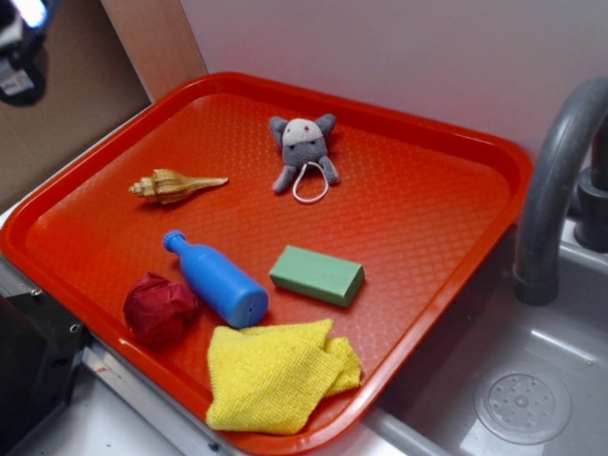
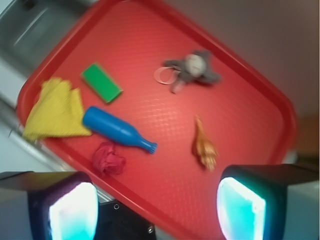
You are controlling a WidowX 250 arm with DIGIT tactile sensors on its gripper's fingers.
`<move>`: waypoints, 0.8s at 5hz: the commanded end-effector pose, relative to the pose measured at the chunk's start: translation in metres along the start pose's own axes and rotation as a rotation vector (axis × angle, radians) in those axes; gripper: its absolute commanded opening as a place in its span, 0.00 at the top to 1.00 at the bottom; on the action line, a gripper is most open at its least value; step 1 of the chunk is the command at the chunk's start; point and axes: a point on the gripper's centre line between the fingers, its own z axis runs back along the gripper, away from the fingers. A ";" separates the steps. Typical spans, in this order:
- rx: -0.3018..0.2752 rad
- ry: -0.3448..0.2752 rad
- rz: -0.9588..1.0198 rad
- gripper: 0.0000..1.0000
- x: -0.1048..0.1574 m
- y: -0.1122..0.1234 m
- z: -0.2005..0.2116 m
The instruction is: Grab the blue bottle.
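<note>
The blue bottle (image 1: pixel 217 278) lies on its side on the red tray (image 1: pixel 427 123), near the front edge, with its cap pointing back-left. In the wrist view the blue bottle (image 2: pixel 115 129) appears left of centre on the tray (image 2: pixel 240 100), well ahead of my gripper (image 2: pixel 157 210). The gripper hangs high above the tray's near rim, open, its two fingertips wide apart with nothing between them. In the exterior view only a dark, blurred part of the robot (image 1: pixel 21 57) shows in the top left corner.
A red crumpled ball (image 1: pixel 159 306) and a yellow cloth (image 1: pixel 275 372) touch the bottle. A green block (image 1: pixel 317 275) lies just right of it. A seashell (image 1: pixel 174 185) and a grey plush toy (image 1: pixel 303 147) lie farther back. A faucet (image 1: pixel 551 180) and sink (image 1: pixel 522 404) are at right.
</note>
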 end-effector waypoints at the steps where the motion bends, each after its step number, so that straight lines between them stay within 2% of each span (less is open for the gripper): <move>1: -0.029 0.118 -0.544 0.00 0.032 -0.027 -0.045; 2: -0.126 0.164 -0.802 0.00 0.040 -0.047 -0.082; 3: -0.210 0.201 -0.907 0.00 0.039 -0.063 -0.109; 4: -0.195 0.240 -0.900 0.00 0.035 -0.077 -0.138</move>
